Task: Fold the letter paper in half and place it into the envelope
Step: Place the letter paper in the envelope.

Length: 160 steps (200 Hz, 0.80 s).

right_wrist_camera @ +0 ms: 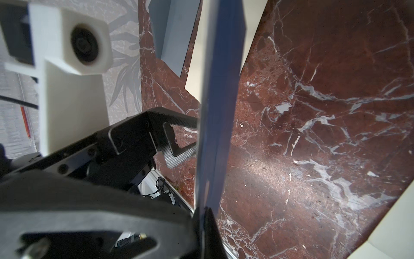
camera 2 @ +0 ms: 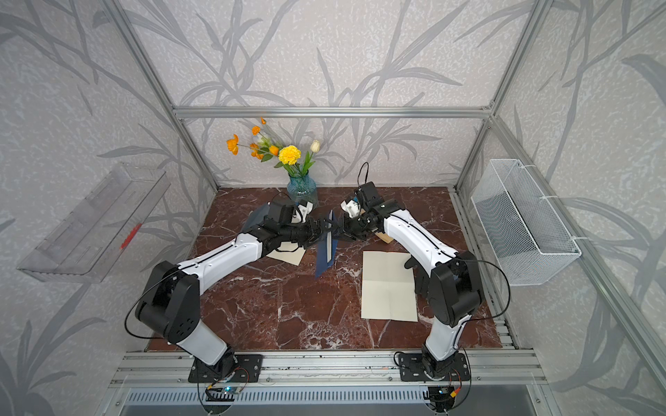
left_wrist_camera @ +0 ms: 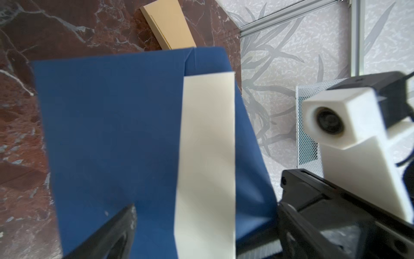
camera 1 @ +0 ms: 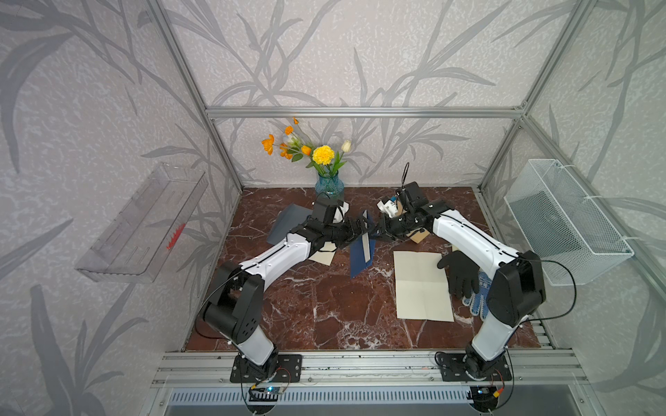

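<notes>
Top views, both: the envelope (camera 1: 356,261) hangs on edge over the bench (camera 1: 306,309), mid-field btwn the two arms, well off the vase (camera 1: 328,184) and the creased cream sheet (camera 1: 422,284). Can't tell if its low corner touches the bench; free marble lies in front for setting it down. Left wrist: the letter paper (left_wrist_camera: 207,157) shows as a cream strip against the envelope's blue, prob. part-way in at the mouth. Left jaws stand apart, one tip low over the blue face, gripping nothing, prob. to give the paper room to slide deeper. A tan envelope (left_wrist_camera: 170,24) lies beyond. Right wrist: right jaws closed on the envelope's near edge, carrying it upright unaided; the grey envelope (right_wrist_camera: 172,33) is beyond, w/ bare marble alongside.
</notes>
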### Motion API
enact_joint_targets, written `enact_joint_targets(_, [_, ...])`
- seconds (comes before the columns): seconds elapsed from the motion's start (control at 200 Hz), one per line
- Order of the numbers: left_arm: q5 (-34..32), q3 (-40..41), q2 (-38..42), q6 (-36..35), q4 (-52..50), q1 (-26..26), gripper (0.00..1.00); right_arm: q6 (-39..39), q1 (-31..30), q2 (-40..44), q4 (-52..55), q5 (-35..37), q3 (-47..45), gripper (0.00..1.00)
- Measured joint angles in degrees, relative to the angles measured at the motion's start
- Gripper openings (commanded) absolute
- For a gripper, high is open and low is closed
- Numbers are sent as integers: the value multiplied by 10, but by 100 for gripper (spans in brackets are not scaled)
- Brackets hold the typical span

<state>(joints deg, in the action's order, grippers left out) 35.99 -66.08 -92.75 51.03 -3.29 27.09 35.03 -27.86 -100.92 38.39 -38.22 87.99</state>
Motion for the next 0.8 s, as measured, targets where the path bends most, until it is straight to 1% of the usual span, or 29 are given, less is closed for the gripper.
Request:
enact_joint_targets(0.13, [-5, -12, 22, -18, -32, 0, 85, -6, 1, 1, -10, 0, -5, 0])
enact_joint_targets(0.23, [-11, -12, 38, -34, -55, 0, 73, -9, 1, 1, -12, -2, -11, 0])
enact_joint_targets(0.305, [-13, -12, 44, -41, -66, 0, 56, -10, 1, 1, -13, -4, -14, 0])
enact_joint_targets(0.345, [-14, -12, 46, -47, -71, 1, 51, -11, 1, 1, -14, -4, -16, 0])
enact_joint_targets(0.8, [-15, -11, 50, -94, -118, 17, 51, -20, 1, 1, -18, -4, -17, 0])
